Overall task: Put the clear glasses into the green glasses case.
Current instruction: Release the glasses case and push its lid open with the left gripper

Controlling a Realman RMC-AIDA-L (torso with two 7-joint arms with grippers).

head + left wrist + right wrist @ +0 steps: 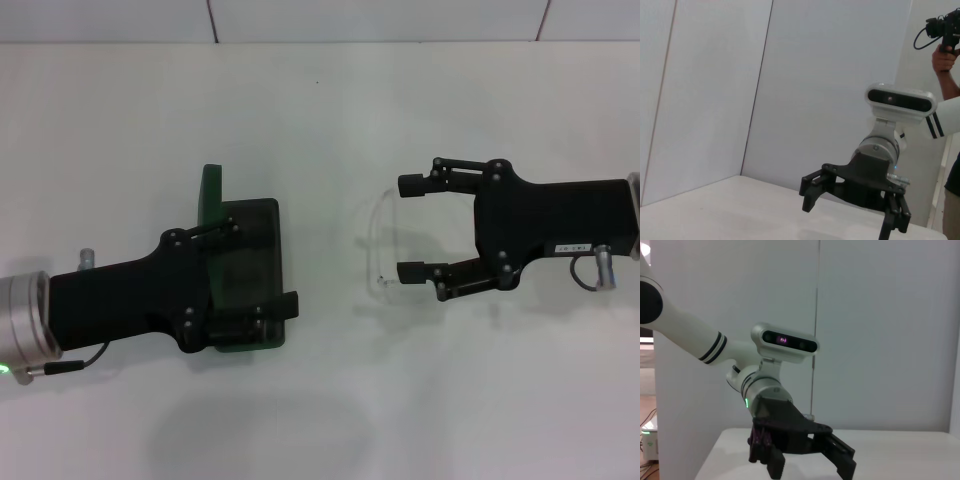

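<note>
The green glasses case (262, 225) lies open on the white table, its lid (211, 185) standing up at the left side. My left gripper (264, 267) hovers over the case with its fingers spread; nothing is held between them. The clear glasses (378, 245) lie on the table to the right of the case. My right gripper (410, 228) is open, one fingertip at each end of the glasses; I cannot tell whether they touch. The left wrist view shows the right gripper (849, 215) open. The right wrist view shows the left gripper (810, 466) open.
The white table (320, 110) runs back to a white wall (380, 18). A person holding a camera (944, 27) stands beyond the table's right side in the left wrist view.
</note>
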